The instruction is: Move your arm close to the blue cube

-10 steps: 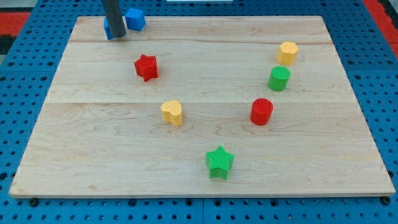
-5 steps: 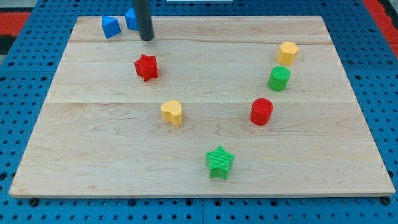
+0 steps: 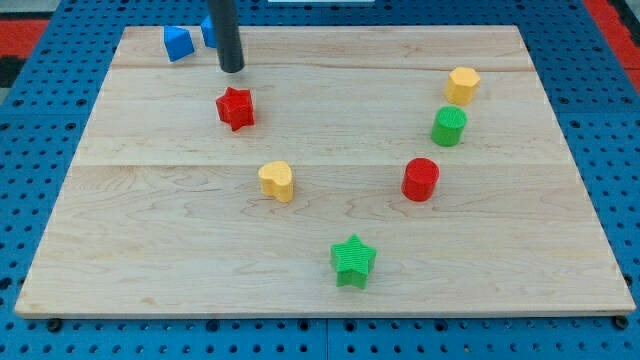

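Note:
The blue cube [image 3: 208, 30] sits near the top-left edge of the wooden board [image 3: 320, 250], largely hidden behind my dark rod. My tip [image 3: 232, 70] rests on the board just below and slightly right of the cube, close to it; I cannot tell if they touch. A second blue block [image 3: 178, 43] lies a little to the cube's left.
A red star [image 3: 235, 107] lies just below my tip. A yellow heart [image 3: 277, 181] sits mid-board, a green star [image 3: 353, 261] near the bottom. At the right are a yellow hexagon [image 3: 462, 84], a green cylinder [image 3: 449, 126] and a red cylinder [image 3: 420, 179].
My rod moved right from over the left blue block to the cube's right side, then settled slightly lower. The blocks have not visibly shifted.

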Robot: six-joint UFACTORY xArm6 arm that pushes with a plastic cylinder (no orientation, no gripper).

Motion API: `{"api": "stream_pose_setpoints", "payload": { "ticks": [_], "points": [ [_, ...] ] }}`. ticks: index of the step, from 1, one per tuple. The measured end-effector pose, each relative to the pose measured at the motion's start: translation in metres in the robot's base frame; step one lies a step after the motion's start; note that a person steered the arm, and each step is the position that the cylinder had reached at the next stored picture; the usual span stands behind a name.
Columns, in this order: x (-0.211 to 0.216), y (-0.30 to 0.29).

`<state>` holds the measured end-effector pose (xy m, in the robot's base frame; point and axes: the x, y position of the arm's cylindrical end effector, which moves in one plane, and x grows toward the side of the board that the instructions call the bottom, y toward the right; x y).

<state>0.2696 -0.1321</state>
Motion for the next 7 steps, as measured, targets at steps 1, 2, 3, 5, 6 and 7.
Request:
{"api": "stream_pose_setpoints", "payload": {
  "ticks": [1,2,3,5,6,7],
  "points": [
    [-0.020,-0.026],
    [-0.024,0.021],
    [-0.012,0.079],
    [-0.078,0.062],
    [-0.078,0.062],
    [-0.078,0.042]
  ]
}}
